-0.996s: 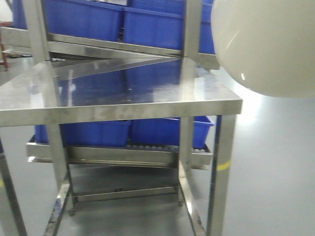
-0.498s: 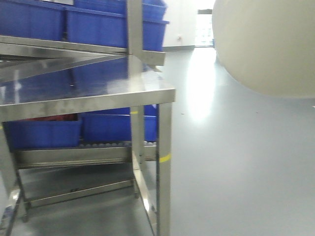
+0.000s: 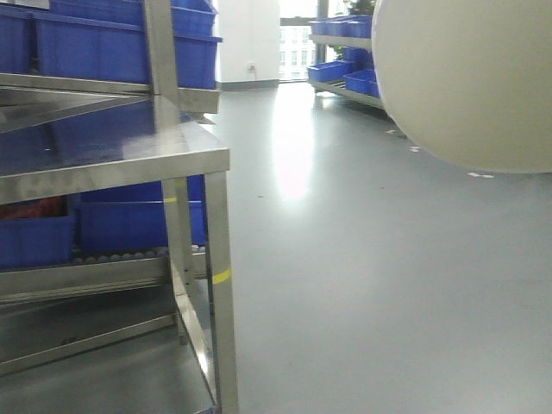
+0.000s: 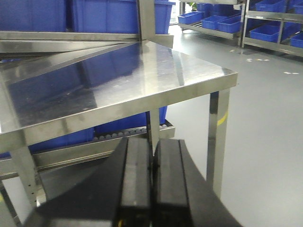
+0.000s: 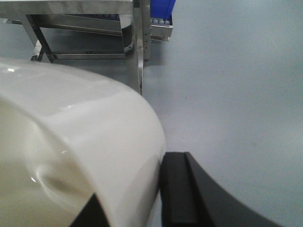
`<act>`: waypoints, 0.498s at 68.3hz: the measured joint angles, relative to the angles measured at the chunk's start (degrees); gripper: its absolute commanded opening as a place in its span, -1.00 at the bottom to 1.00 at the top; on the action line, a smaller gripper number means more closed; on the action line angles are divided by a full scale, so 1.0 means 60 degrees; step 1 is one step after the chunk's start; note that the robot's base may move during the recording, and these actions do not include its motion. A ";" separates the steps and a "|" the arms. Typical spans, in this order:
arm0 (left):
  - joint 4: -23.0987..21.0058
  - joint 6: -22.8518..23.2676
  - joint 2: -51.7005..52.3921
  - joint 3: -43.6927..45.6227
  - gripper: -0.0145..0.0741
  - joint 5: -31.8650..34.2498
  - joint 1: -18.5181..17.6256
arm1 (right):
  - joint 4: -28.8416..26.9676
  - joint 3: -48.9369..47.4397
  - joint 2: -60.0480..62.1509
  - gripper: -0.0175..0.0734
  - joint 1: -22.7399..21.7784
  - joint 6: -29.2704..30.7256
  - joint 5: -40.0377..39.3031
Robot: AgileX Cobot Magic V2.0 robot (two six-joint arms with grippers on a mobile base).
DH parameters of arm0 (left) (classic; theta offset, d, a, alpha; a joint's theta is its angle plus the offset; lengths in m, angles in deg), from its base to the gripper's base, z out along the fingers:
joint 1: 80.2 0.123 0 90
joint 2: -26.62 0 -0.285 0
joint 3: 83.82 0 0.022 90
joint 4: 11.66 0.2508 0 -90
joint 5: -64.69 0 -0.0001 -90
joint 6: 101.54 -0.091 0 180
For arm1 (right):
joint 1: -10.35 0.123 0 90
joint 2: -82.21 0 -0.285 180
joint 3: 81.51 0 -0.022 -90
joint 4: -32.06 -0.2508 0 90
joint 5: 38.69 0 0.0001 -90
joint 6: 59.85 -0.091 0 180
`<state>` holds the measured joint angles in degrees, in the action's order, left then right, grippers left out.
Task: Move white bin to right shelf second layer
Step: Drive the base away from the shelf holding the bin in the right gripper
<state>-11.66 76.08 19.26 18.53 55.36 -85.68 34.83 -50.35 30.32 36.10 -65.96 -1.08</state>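
Note:
The white bin (image 3: 466, 78) hangs in the air and fills the top right of the front view, cream and glossy. My right gripper (image 5: 135, 203) is shut on the white bin (image 5: 80, 137): one black finger (image 5: 177, 189) presses the outside of its wall and the other sits inside. Low in the left wrist view, my left gripper (image 4: 151, 179) is shut with its pads together and holds nothing. I can make out the right shelf second layer at back right, with blue crates.
A steel table (image 3: 112, 155) with a reflective top stands at left, its corner leg (image 3: 222, 293) close by. Behind it, blue crates (image 3: 121, 47) sit on a rack with a roller lane (image 3: 121, 253) below. Grey floor (image 3: 371, 259) opens ahead. Far racks with blue crates (image 3: 345, 73) stand at back right.
The front view has swung to the right: the steel table has slid to the left edge and open floor with far racks has come into sight. The bin keeps its place in the view.

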 measured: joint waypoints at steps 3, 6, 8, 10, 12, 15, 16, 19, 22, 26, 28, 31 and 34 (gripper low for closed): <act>0.0000 0.0000 0.0000 0.0000 -0.48 0.0000 0.0000 | 0.0000 0.0000 0.0000 -0.49 0.0000 0.0000 0.0000; 0.0000 0.0000 0.0000 0.0000 -0.48 0.0000 0.0000 | 0.0000 0.0000 0.0000 -0.49 0.0000 0.0000 0.0000; 0.0000 0.0000 0.0000 0.0000 -0.48 0.0000 0.0000 | 0.0000 0.0000 0.0000 -0.49 0.0000 0.0000 0.0000; 0.0000 0.0000 0.0000 0.0000 -0.48 0.0000 0.0000 | 0.0000 0.0000 0.0000 -0.49 0.0000 0.0000 0.0000; 0.0000 0.0000 0.0000 0.0000 -0.48 0.0000 0.0000 | 0.0000 0.0000 0.0000 -0.49 0.0000 0.0000 0.0000; 0.0000 0.0000 0.0000 0.0000 -0.48 0.0000 0.0000 | 0.0000 0.0000 0.0000 -0.49 0.0000 0.0000 0.0000; 0.0000 0.0000 0.0000 0.0000 -0.48 0.0000 0.0000 | 0.0000 0.0000 0.0000 -0.49 0.0000 0.0000 0.0000; 0.0000 0.0000 0.0000 0.0000 -0.48 0.0000 0.0000 | 0.0000 0.0000 0.0000 -0.49 0.0000 0.0000 0.0000; 0.0000 0.0000 0.0000 0.0000 -0.48 0.0000 0.0000 | 0.0000 0.0000 0.0000 -0.49 0.0000 0.0000 0.0000; 0.0000 0.0000 0.0000 0.0000 -0.48 0.0000 0.0000 | 0.0000 0.0000 0.0000 -0.49 0.0000 0.0000 0.0000; 0.0000 0.0000 0.0000 0.0000 -0.48 0.0000 0.0000 | 0.0000 0.0000 0.0000 -0.49 0.0000 0.0000 0.0000; 0.0000 0.0000 0.0000 0.0000 -0.48 0.0000 0.0000 | 0.0000 0.0000 0.0000 -0.49 0.0000 0.0000 0.0000; 0.0000 0.0000 0.0000 0.0000 -0.48 0.0000 0.0000 | 0.0000 0.0000 0.0000 -0.49 0.0000 0.0000 0.0000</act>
<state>-11.66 76.08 19.26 18.53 55.36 -85.68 34.83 -50.35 30.32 36.10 -65.96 -1.08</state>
